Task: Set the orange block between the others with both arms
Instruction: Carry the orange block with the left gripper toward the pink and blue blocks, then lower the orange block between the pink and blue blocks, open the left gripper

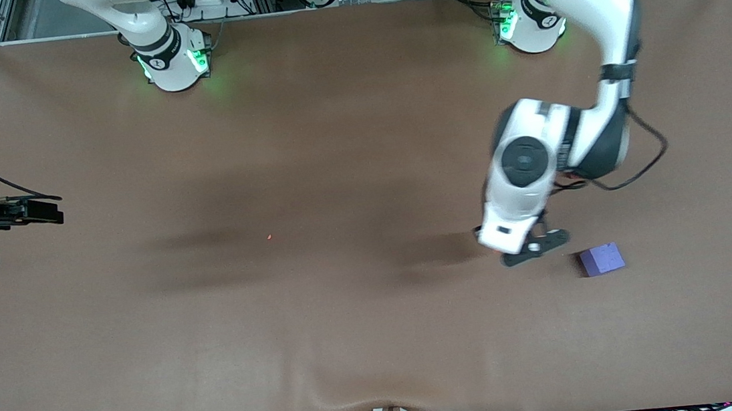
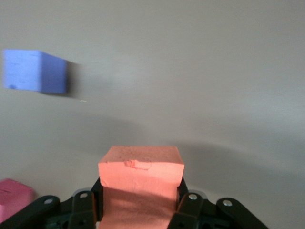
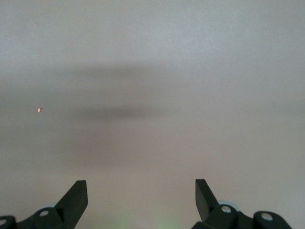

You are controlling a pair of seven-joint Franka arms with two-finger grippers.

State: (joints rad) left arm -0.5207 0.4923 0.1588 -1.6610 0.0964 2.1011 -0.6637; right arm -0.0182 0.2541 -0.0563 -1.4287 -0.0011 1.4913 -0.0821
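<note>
Orange block (image 2: 141,177) between left hand (image 2: 138,210) fingers

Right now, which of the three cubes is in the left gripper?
The orange block, clamped in the left gripper; the purple-blue cube and red-pink cube lie free.

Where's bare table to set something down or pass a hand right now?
Bare brown table runs from the open, waiting right hand to the left hand. It is crowded at the left arm's end: the left hand is shut on the orange block, with the purple-blue cube and red-pink cube close by.
</note>
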